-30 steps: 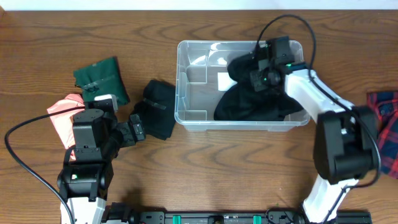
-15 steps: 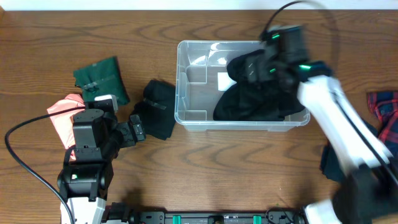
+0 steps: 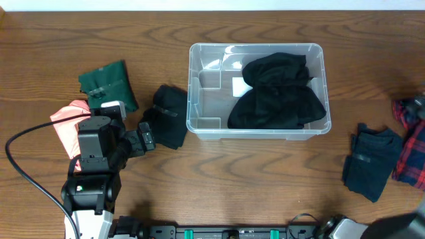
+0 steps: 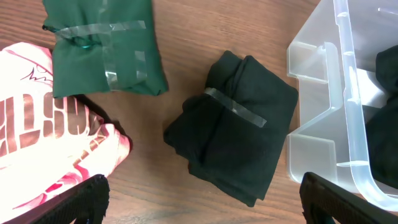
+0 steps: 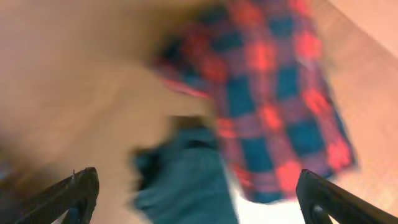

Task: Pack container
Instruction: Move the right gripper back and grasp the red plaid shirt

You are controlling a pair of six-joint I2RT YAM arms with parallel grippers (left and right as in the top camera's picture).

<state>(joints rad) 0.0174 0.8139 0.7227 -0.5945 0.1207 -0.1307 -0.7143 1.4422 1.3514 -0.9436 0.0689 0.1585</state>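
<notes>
Nearest on the left, the left claw (image 4: 214,200) was seen spread open and empty, poised above a taped black bundle (image 3: 169,118) that lay just left of the bin. The right claw (image 5: 199,199) was likewise open and empty. Its view was smeared, with a folded dark blue garment (image 3: 368,162) and a red checked cloth (image 3: 413,143) below it at the near right of the table (image 3: 252,192).

The step in hand was judged to be the fetching of the next piece from the right. It would be done best if the claw were steadied first and centred over the dark blue fold. The fold should be pinched through all its layers and carried high enough to clear the rim. The bare left part of the bin looked the better place for it.

The bin (image 3: 259,133) stood at the far middle of the table, upright and uncovered, with dark clothing (image 3: 279,93) heaped in its right part.

By count, one bin was present, holding what seemed to be two black garments. Five pieces lay outside it:
- one black bundle
- one taped green bundle (image 3: 106,83) at the far left
- one pink and white shirt (image 3: 65,126) at the near left
- one dark blue garment
- one checked cloth
</notes>
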